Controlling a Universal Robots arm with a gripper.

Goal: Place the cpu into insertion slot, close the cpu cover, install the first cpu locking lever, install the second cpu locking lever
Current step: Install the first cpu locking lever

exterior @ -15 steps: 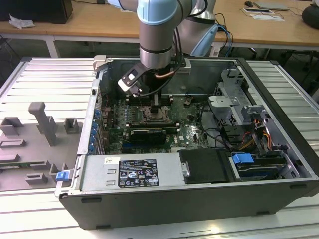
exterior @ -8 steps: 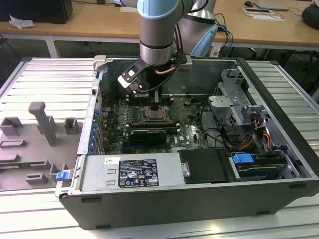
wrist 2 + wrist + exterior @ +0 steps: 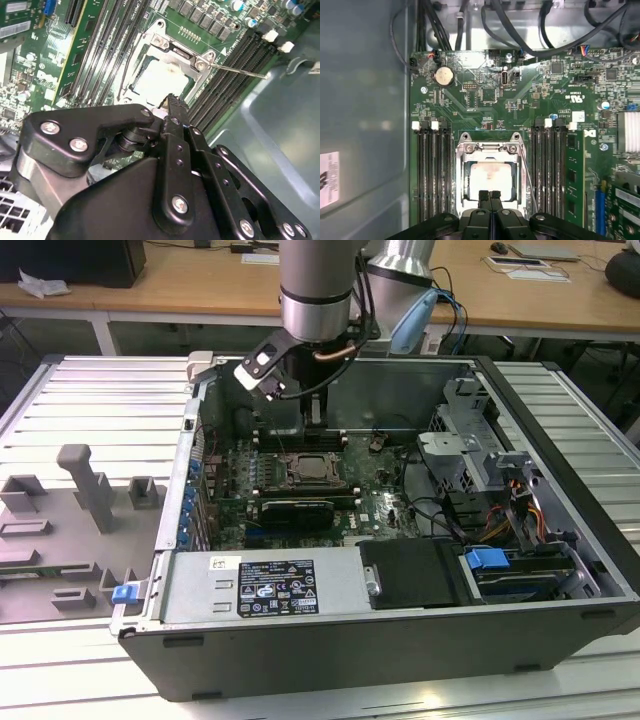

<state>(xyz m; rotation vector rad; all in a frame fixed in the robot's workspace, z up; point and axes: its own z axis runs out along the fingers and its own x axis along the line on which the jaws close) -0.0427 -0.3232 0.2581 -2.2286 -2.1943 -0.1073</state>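
Note:
In both wrist views the cpu (image 3: pixel 490 179) lies flat in the insertion slot (image 3: pixel 461 175), its pale top showing through the cut-out of the cpu cover (image 3: pixel 490 148), which lies down over it. My gripper (image 3: pixel 489 196) hangs just above the socket's near edge with its two fingertips pressed together and nothing between them. A thin wire locking lever (image 3: pixel 240 71) juts out sideways from a corner of the socket, and another lever (image 3: pixel 124 67) runs along the opposite side. In the exterior view the arm's wrist (image 3: pixel 315 300) stands over the socket (image 3: pixel 312 468) inside the open computer case.
Long black memory slots (image 3: pixel 432 175) flank the socket on both sides. A coin battery (image 3: pixel 443 76) and cable bundles (image 3: pixel 520 30) lie beyond it. The case wall (image 3: pixel 400 390), drive cage (image 3: pixel 470 455) and power supply (image 3: pixel 270 585) hem in the board.

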